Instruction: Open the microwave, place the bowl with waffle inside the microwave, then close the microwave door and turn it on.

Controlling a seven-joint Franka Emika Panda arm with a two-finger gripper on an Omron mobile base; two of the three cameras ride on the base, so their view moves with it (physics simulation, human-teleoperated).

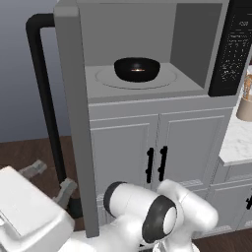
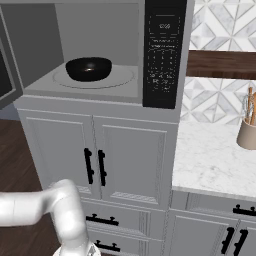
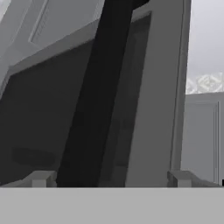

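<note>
The microwave [image 1: 197,29] stands open above the cabinets, keypad panel [image 2: 162,50] on its right. On the round turntable [image 1: 167,78] inside sits the black bowl [image 1: 137,69] [image 2: 88,68]. The waffle shows as a small orange-brown glint [image 1: 138,70] in the bowl. The microwave door [image 1: 74,123] is swung out to the left, and its long black handle [image 1: 44,98] [image 3: 100,109] faces away from the cavity. My gripper [image 1: 49,179] [image 3: 111,179] is open low at the door. The handle bar runs between its spread fingertips [image 3: 41,178], which do not clamp it.
Grey cabinet doors with short black handles [image 1: 156,165] [image 2: 95,166] sit under the microwave. A marble counter [image 2: 215,160] with a utensil holder [image 2: 247,132] lies to the right. Dark wood floor [image 1: 24,152] spreads left of the door.
</note>
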